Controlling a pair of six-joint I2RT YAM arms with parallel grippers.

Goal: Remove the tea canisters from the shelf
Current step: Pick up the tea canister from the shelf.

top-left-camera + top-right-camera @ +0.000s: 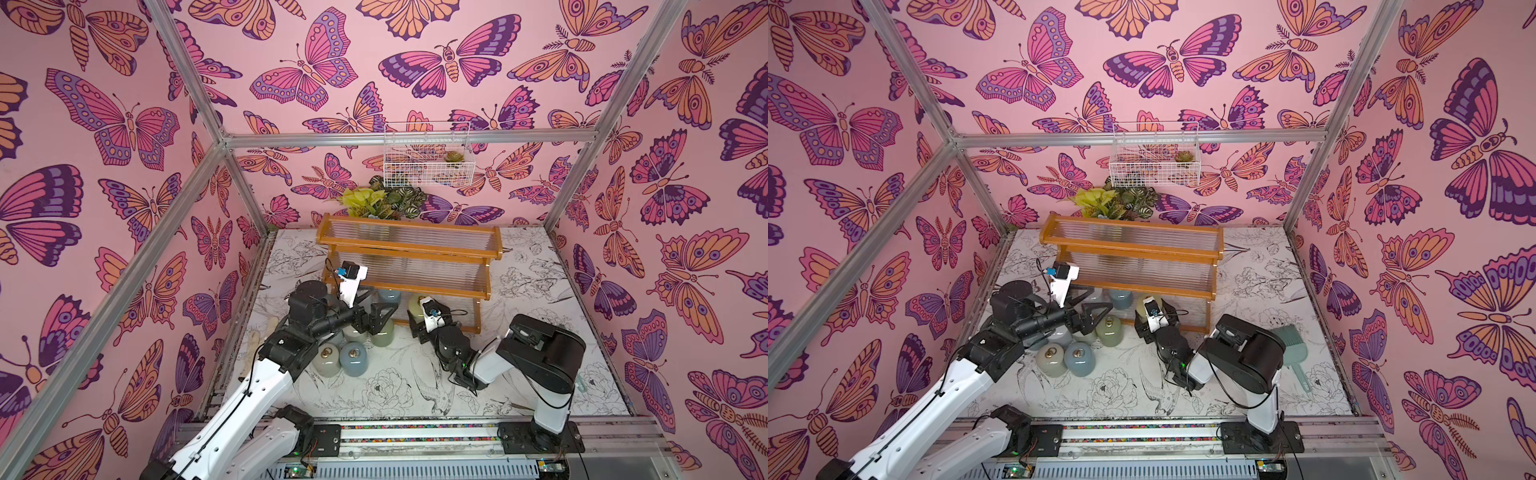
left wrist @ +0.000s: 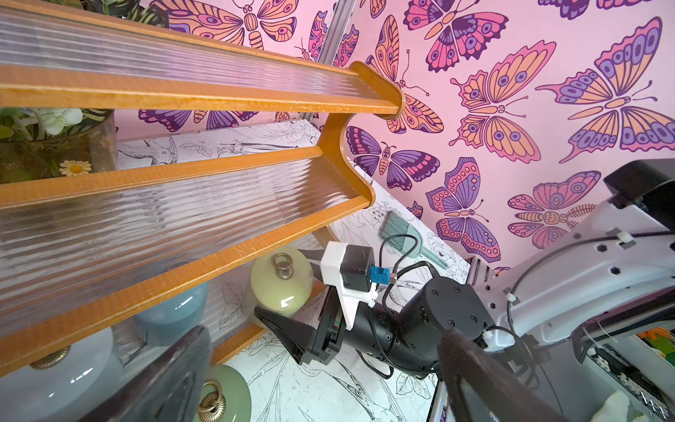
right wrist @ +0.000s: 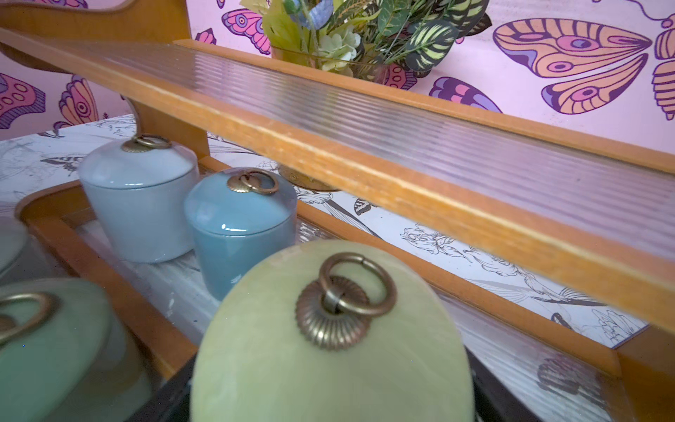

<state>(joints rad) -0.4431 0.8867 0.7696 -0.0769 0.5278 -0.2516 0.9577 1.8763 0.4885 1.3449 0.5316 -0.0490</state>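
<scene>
My right gripper (image 2: 278,281) looks clamped around the yellow canister (image 3: 263,347) at the front of the shelf's (image 1: 409,249) bottom tier. From here I can't tell whether the canister is lifted off the panel. The blue canister (image 3: 237,223) and grey canister (image 3: 138,204) stand side by side further along that tier. My left gripper (image 1: 376,322) hovers, jaws wide apart, above the sage canister (image 1: 384,334) on the table (image 1: 540,332) just in front of the shelf. The cream canister (image 1: 328,362) and pale-blue canister (image 1: 354,360) stand further out from the shelf.
</scene>
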